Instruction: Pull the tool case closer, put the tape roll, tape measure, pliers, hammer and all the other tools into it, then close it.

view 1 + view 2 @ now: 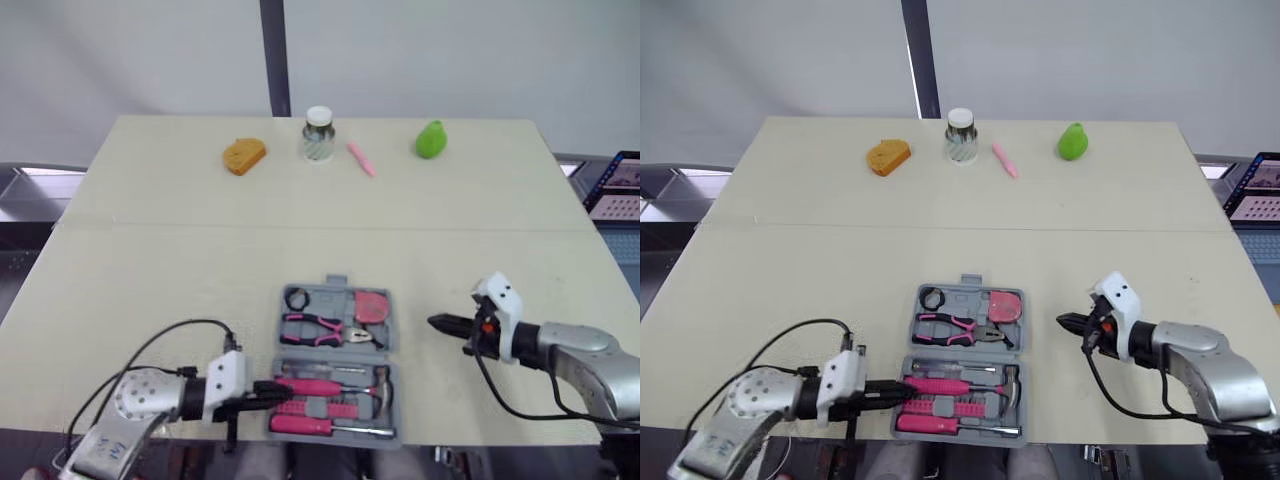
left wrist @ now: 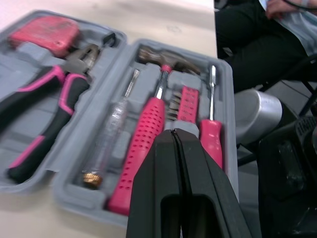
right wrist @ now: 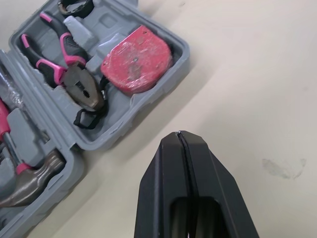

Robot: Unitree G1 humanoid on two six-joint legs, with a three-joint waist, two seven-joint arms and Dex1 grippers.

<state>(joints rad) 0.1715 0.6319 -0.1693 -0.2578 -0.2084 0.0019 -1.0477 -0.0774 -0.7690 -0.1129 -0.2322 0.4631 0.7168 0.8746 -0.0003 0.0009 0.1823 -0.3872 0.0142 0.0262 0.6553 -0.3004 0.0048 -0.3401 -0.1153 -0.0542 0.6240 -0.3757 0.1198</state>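
Case lies open at the middle of the tabletop's front edge, and its near half is almost at that edge.

- **Far half:** tape roll, pliers and tape measure are seated here.
- **Near half:** hammer, bits and screwdrivers are seated here.

Packing is judged done, so closing is the step left. A pink stick at the far edge cannot be identified as a tool.

- **Left claw:** fingers are pressed together with nothing gripped. Its tips sit over the left end of the near half, above the hammer handle. Contact cannot be told.
- **Right claw:** also closed and empty, over bare tabletop just right of the far half and apart from it.

For a clean close:
- The left claw should be cleared from over the tray first, or it will be trapped by the lid.
- The far half is best lifted at its far rim by the right claw's closed tips and folded toward the front edge over the hinge.
- The near half should be braced at its left wall so the case is not shoved off the front edge.
- The tape measure's black strap loops near the hinge and should be checked before pressing, since it could jam the fold.
- Both halves should be pressed down evenly until latched.
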